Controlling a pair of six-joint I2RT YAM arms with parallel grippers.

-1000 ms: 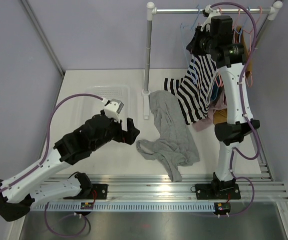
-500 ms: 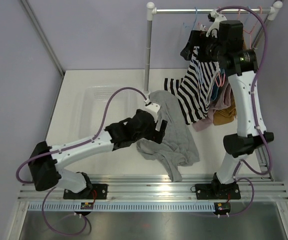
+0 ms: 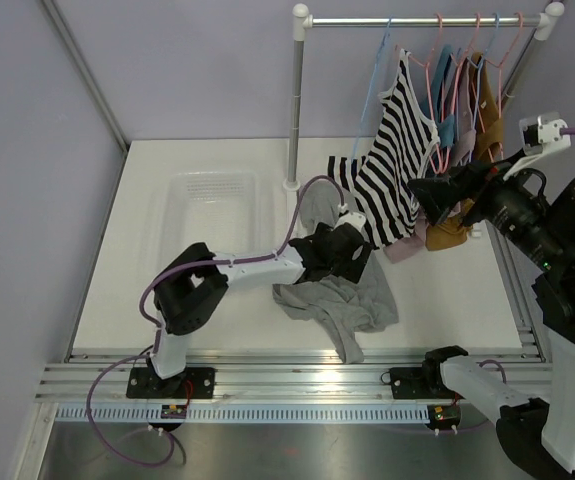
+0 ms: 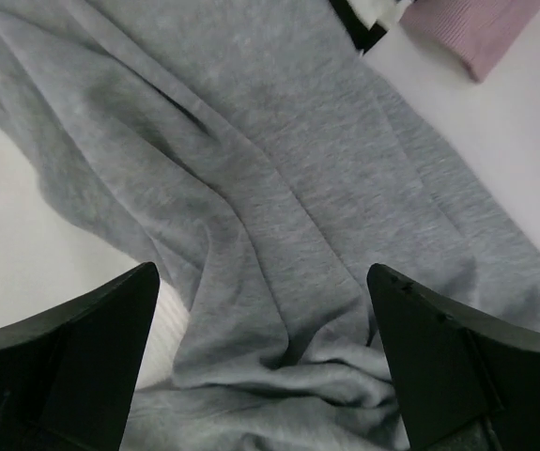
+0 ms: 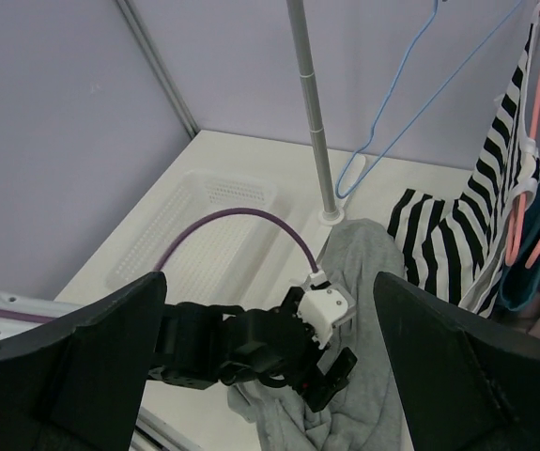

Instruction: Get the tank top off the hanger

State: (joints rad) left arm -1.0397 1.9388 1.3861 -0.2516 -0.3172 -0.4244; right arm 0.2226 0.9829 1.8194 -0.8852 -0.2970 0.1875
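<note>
A grey tank top (image 3: pixel 352 295) lies crumpled on the table, off any hanger, and fills the left wrist view (image 4: pixel 279 169). My left gripper (image 3: pixel 352 245) is open right over it (image 4: pixel 262 268), one finger on either side of a raised fold. An empty blue hanger (image 5: pixel 345 183) hangs on the rail. My right gripper (image 3: pixel 435 197) is open in mid-air by the hanging clothes, holding nothing (image 5: pixel 270 277), and looks down on the left arm and the grey tank top (image 5: pixel 359 249).
A striped top (image 3: pixel 392 170) hangs from a pink hanger (image 5: pixel 532 85), its hem draped on the table. More clothes (image 3: pixel 467 110) hang on the rail (image 3: pixel 367 20). The rack pole (image 3: pixel 295 110) stands mid-table. A white basket (image 3: pixel 212 205) sits left of it.
My left arm has swung right from near the basket to the grey tank top. My right arm has pulled away from the rail, and its gripper has opened.
</note>
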